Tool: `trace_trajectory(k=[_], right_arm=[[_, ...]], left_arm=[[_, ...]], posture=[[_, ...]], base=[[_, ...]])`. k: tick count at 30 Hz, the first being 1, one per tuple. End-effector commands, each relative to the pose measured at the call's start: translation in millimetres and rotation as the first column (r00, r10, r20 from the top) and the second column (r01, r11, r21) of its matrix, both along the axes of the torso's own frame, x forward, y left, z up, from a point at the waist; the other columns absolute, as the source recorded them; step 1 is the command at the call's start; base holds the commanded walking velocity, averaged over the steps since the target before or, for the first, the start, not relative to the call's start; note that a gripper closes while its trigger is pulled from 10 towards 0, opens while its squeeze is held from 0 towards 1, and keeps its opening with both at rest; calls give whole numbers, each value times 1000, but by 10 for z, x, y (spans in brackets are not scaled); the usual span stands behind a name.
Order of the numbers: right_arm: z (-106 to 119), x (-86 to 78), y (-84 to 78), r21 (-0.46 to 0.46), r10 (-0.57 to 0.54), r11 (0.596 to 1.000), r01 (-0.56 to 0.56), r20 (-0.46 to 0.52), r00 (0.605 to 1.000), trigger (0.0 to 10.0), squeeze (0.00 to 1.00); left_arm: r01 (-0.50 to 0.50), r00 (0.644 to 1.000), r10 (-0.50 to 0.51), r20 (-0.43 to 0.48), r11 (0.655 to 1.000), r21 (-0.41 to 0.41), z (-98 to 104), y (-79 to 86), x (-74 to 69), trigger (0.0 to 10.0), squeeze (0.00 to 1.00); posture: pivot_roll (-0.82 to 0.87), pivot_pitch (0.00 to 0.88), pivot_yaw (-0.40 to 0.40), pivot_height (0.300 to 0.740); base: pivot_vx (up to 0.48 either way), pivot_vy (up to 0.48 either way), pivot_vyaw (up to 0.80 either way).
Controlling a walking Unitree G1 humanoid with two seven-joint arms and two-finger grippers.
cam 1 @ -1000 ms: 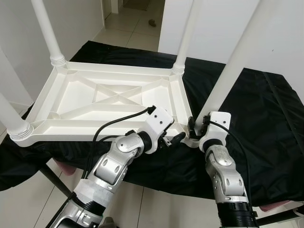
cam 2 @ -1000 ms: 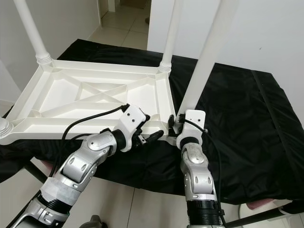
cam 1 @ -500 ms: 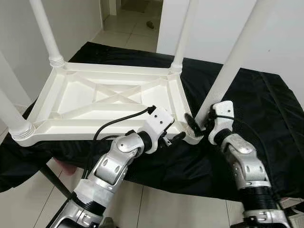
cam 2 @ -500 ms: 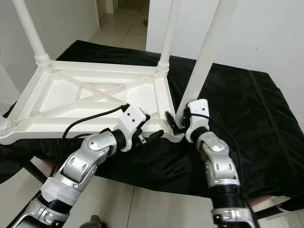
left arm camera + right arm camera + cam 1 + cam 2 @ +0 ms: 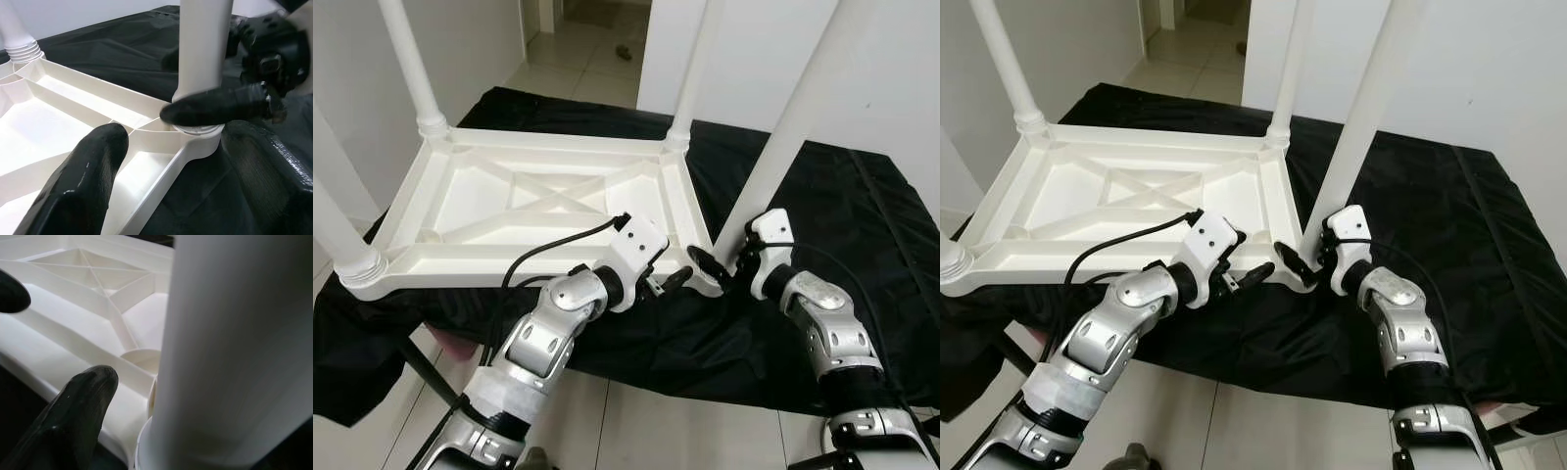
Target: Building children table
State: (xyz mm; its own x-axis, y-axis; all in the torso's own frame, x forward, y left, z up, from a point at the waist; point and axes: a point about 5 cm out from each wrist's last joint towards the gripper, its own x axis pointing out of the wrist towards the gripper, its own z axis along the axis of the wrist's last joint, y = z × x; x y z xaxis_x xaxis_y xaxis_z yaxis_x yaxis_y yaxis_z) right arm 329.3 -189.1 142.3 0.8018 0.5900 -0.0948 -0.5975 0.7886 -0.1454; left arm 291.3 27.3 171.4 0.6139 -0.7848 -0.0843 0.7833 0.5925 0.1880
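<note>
You see the white plastic table (image 5: 543, 201) lying upside down on a surface covered with black cloth (image 5: 862, 255), its ribbed underside facing up. Four white legs stand in its corners: two far legs (image 5: 409, 59) and (image 5: 697, 69), one leg at the near left corner (image 5: 337, 230), and one at the near right corner (image 5: 783, 147), which rises up and leans a little to the right.

Both grippers are at this near right corner. Your left gripper (image 5: 668, 282) comes from the left along the near edge of the table. In the left wrist view its two fingers (image 5: 93, 171) are spread wide, one over the inner side of the frame and the other over the cloth outside the corner — they hold nothing.

Your right gripper (image 5: 717, 262) comes from the right, at the base of the near right leg. One finger (image 5: 705, 262) lies in front of the leg's base, over the corner socket, and the leg stands between the two fingers. The jaws are open around the leg; you cannot tell if the fingers touch it.

Behind the table there is a white wall (image 5: 891, 69) and a doorway with a tiled floor (image 5: 578, 49).
</note>
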Motion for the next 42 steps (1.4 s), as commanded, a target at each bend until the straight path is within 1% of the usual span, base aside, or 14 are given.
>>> trace_trajectory(k=[1, 4, 5, 6, 9, 10, 25, 32, 34, 35, 36, 38, 40, 42], right_arm=[[-39, 29, 19, 18, 27, 999, -27, -14, 1000, 10000, 0], [-62, 37, 23, 23, 31, 999, -31, -21, 999, 10000, 0], [-95, 56, 35, 44, 34, 998, -33, -32, 999, 7961, 0], [-119, 66, 50, 62, 41, 997, -39, -36, 998, 4118, 0], [-139, 77, 61, 78, 45, 996, -42, -39, 998, 3608, 0], [-156, 85, 75, 92, 49, 995, -45, -41, 998, 78, 0], [-211, 66, 133, 127, 78, 989, -74, -25, 997, 0, 0], [-141, -32, 162, 147, -110, 984, 104, 30, 994, 0, 0], [-91, -122, 175, 166, -278, 950, 266, 53, 959, 0, 0], [-91, -122, 175, 166, -278, 950, 266, 53, 959, 0, 0], [-95, -153, 160, 171, -363, 921, 351, 43, 931, 0, 0], [-95, -153, 160, 171, -363, 921, 351, 43, 931, 0, 0], [-103, -228, 154, 175, -501, 855, 487, 39, 865, 0, 0], [-110, -271, 179, 184, -546, 826, 533, 27, 837, 0, 0]], left_arm=[[-15, 1000, 15, 22, 1000, 7, 26, -16, 14, 10000, 0], [-15, 1000, 15, 22, 1000, 7, 28, -15, 17, 10000, 0], [-12, 1000, 12, 24, 1000, 9, 32, -15, 20, 10000, 0], [-10, 1000, 9, 25, 1000, 10, 37, -18, 20, 10000, 0], [-7, 1000, 7, 26, 1000, 11, 39, -19, 19, 10000, 0], [-4, 1000, 4, 28, 1000, 13, 42, -22, 20, 10000, 0], [6, 999, -6, 33, 1000, 15, 52, -47, 14, 10000, 0], [7, 1000, -8, 24, 1000, 10, 33, -59, -11, 10000, 0], [11, 1000, -11, 18, 1000, 9, 15, -65, -24, 10000, 0], [11, 1000, -11, 18, 1000, 9, 15, -65, -24, 10000, 0], [14, 1000, -14, 16, 1000, 9, 10, -70, -26, 10000, 0], [14, 1000, -14, 16, 1000, 9, 10, -70, -26, 10000, 0], [20, 1000, -20, 14, 1000, 9, 8, -87, -30, 10000, 0], [24, 1000, -24, 14, 1000, 9, 8, -94, -32, 10000, 0]], posture=[[137, 14, -65, 740], [137, 13, -64, 740], [138, 12, -57, 740], [138, 12, -57, 740], [138, 11, -53, 740], [139, 10, -52, 740], [139, 12, -54, 740], [125, 27, -59, 740], [112, 33, -56, 740], [112, 33, -56, 740], [112, 33, -56, 740], [112, 33, -56, 740], [104, 34, -53, 740], [103, 34, -53, 740]], base=[[0, 0, 0], [0, 0, 0], [0, 0, 0], [0, 0, 0], [0, 0, 0], [0, 0, 0], [0, 0, 0], [0, 0, 0], [0, 0, 0], [0, 0, 0], [0, 0, 0], [0, 0, 0], [0, 0, 0], [0, 0, 0]])
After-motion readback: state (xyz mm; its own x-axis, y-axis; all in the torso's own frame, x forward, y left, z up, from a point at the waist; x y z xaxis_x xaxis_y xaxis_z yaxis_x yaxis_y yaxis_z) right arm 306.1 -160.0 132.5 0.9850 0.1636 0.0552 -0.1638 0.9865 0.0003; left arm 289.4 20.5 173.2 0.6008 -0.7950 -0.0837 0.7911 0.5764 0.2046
